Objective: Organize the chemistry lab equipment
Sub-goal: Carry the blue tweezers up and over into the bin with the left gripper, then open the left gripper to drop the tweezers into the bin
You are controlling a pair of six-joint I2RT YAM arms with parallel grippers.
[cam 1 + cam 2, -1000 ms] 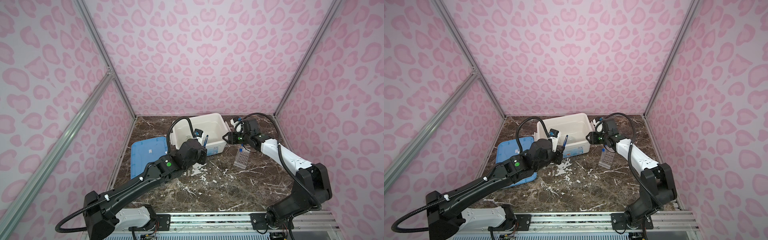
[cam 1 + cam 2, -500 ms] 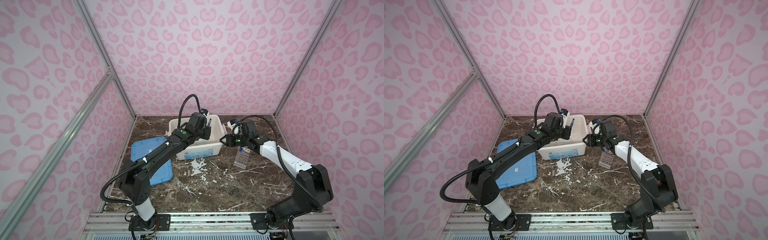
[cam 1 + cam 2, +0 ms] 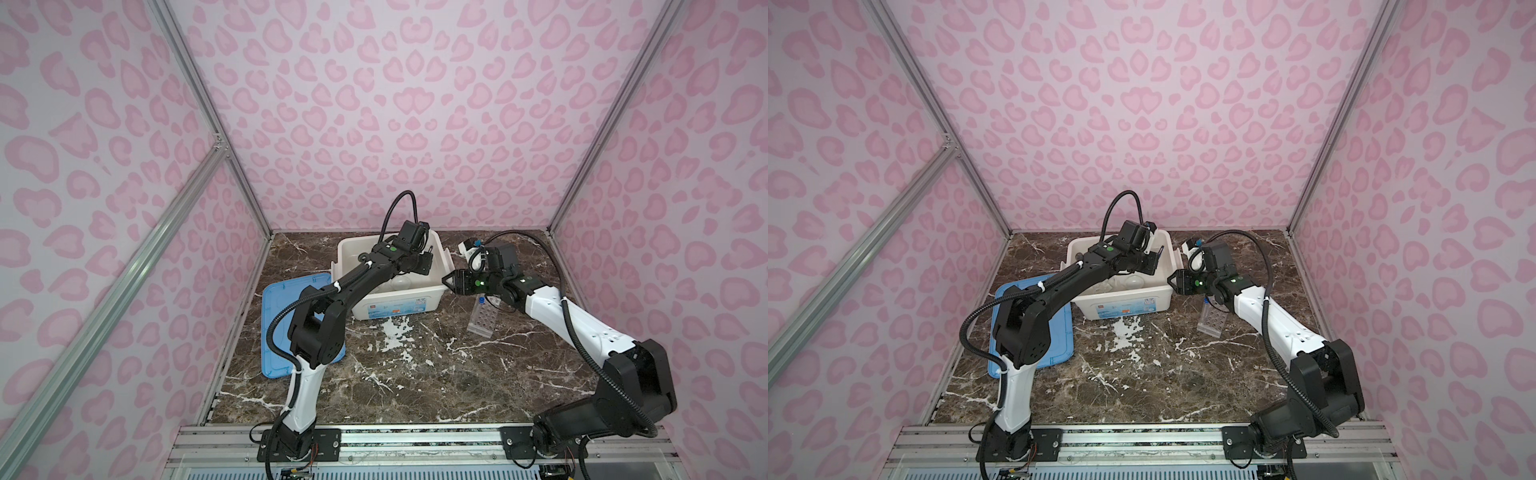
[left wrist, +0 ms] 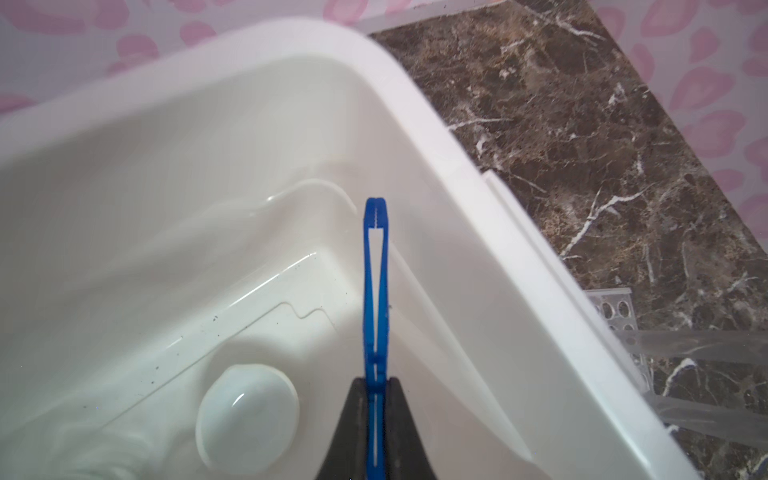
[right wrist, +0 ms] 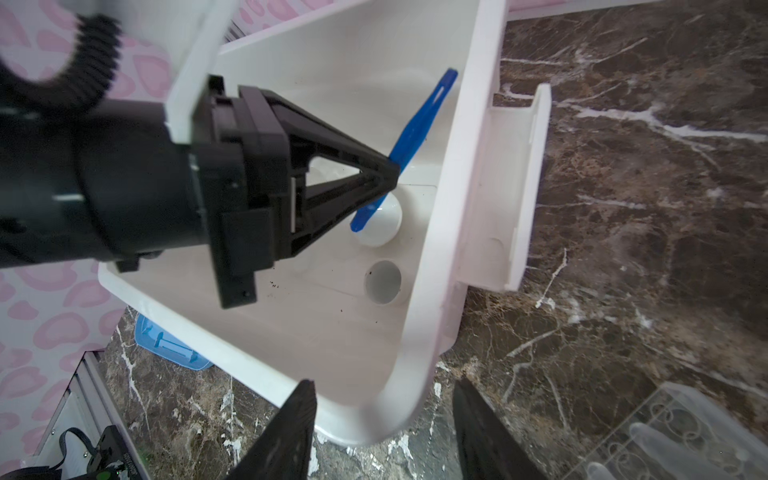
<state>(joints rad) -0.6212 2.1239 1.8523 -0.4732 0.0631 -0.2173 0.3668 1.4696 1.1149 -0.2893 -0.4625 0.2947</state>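
**Operator:** What was the left gripper (image 4: 376, 386) holding, and why there?

**Technician:** It was clamped tight on the dark blue plastic tweezers (image 4: 375, 282), gripping them nearer the joined end. The two legs were pressed together, and the serrated tips pointed away from the jaws. The tweezers hung inside the large white plastic bin (image 4: 457, 158), close to the wall on the right arm's side. This looked like a release position, since a drop from there would land inside the walls.

**Operator:** What was below them?

**Technician:** Small round white bowls (image 5: 382, 282) sat on the bin floor, one of them off to one side of the tweezers. Whether the tweezers touched it could not be determined.

**Operator:** And the right gripper (image 5: 384, 436)?

**Technician:** Its jaws stood apart and held nothing. It hovered outside the bin, just beside the near corner and above the brown marble tabletop (image 3: 415, 374). That position probably kept it clear of the left arm's reach — and near its own next item.

**Operator:** Which item?

**Technician:** The clear holed plastic rack (image 3: 482, 320), which lay on the tabletop near the bin. Long clear test tubes (image 4: 706, 345) lay by it — whether any were seated in the holes could not be determined.
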